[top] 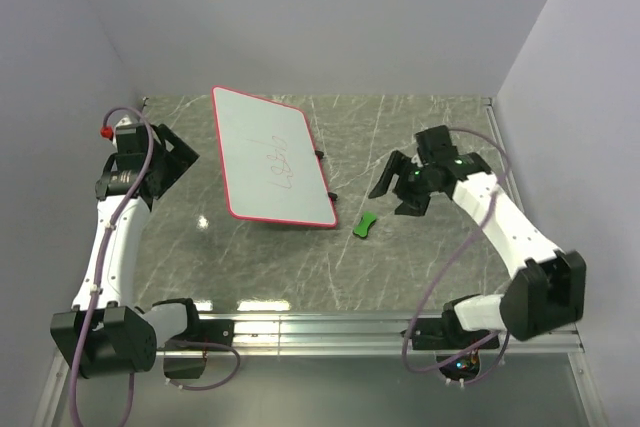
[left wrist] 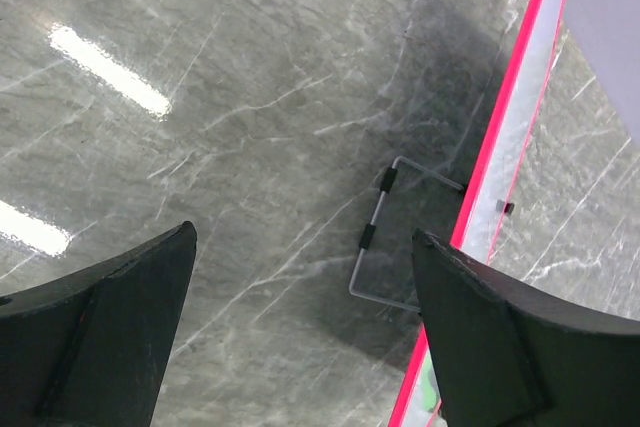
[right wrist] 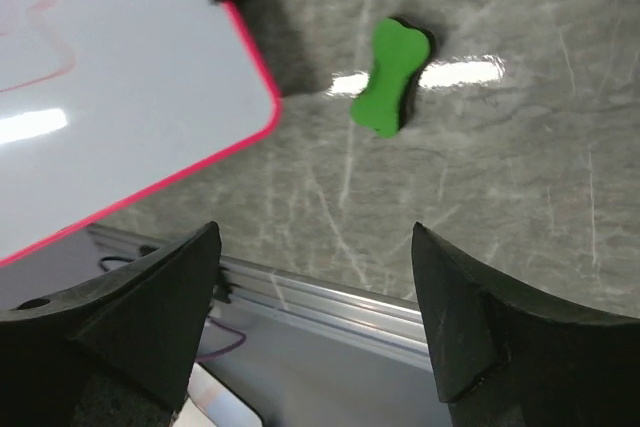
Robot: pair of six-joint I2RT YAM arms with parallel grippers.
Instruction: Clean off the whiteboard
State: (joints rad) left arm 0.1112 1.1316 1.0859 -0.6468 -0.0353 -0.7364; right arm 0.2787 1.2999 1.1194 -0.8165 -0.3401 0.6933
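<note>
From above, the whiteboard [top: 270, 157] lies on the table [top: 420, 267] between the two arms, with some writing on it. The little green eraser [top: 365, 225] sits just beside the board's near right corner. The right gripper [top: 395, 195] is near the eraser. The left gripper [top: 178, 169] is to the left of the board, a short way from it.

The left wrist view shows the left gripper [left wrist: 305, 337] with its jaws spread and nothing in them. The whiteboard [left wrist: 513, 137] edge is off to the right, on a wire stand [left wrist: 375, 237].

The right wrist view shows the right gripper [right wrist: 315, 317] with its jaws spread and holding nothing. The eraser [right wrist: 388, 77] lies ahead, a bit right. Its long side points away, so I think the jaws could close across its thin middle. The whiteboard [right wrist: 120, 97] is on the left.
</note>
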